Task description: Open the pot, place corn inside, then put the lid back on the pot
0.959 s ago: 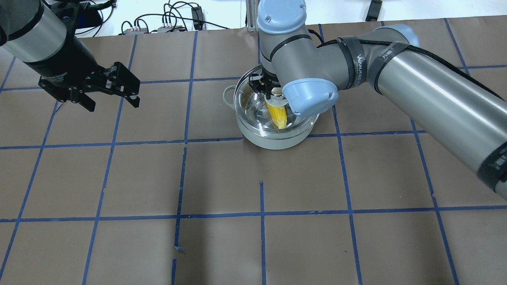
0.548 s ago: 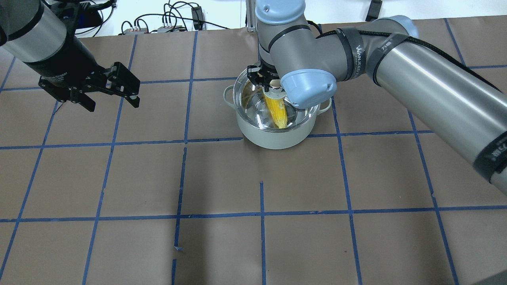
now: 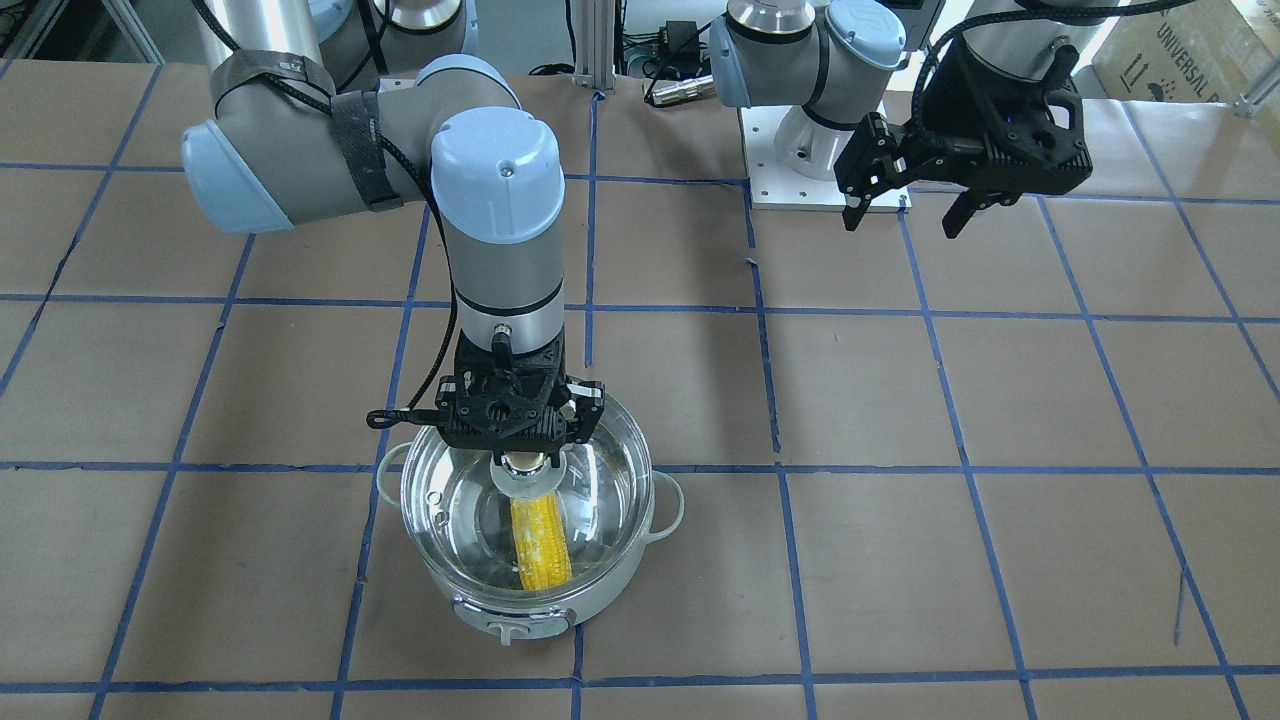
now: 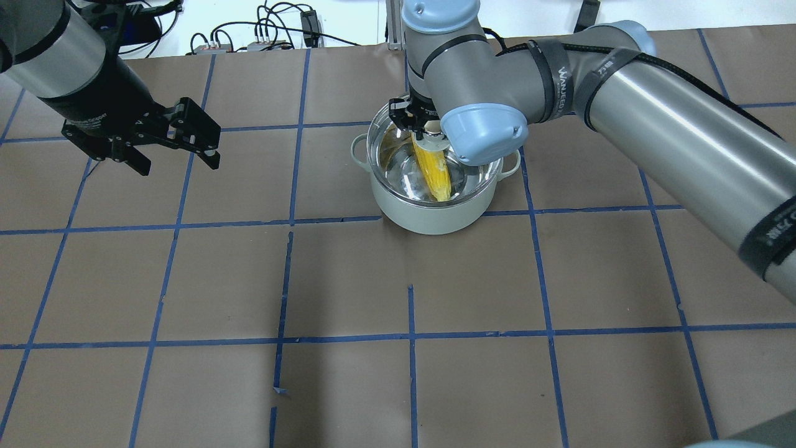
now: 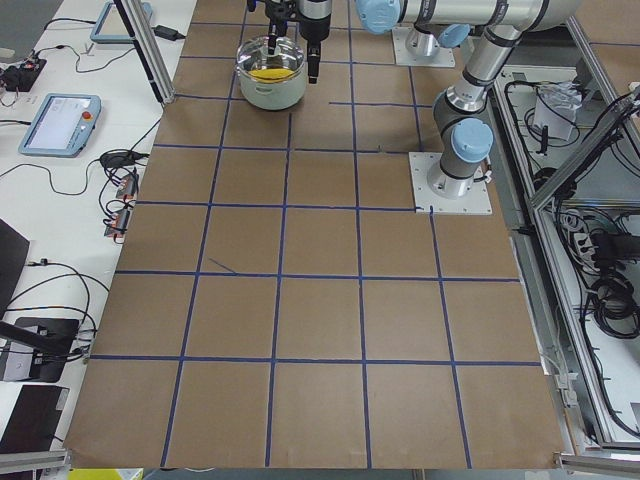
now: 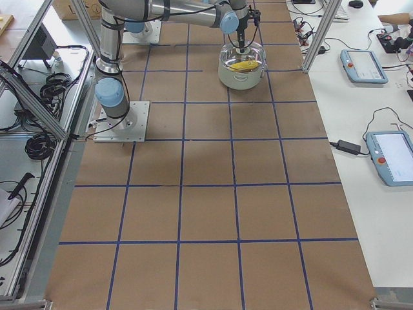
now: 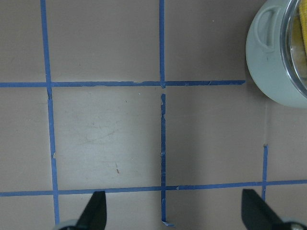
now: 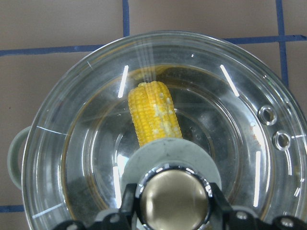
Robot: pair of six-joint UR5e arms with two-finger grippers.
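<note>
The pale grey-white pot stands at the table's far centre in the top view, near and left of centre in the front view. The yellow corn lies inside it and shows through the glass. The clear glass lid sits on the pot's rim. My right gripper is shut on the lid's beige-gold knob, straight above the pot. My left gripper is open and empty, hovering far to the pot's left; the pot's handle side shows in its wrist view.
Brown paper with a blue tape grid covers the table. Cables and small devices lie beyond its far edge. The left arm's base plate sits near the robot. Tablets lie on white side tables.
The right gripper has shifted the lid slightly on the pot's rim. The left arm has not moved.
</note>
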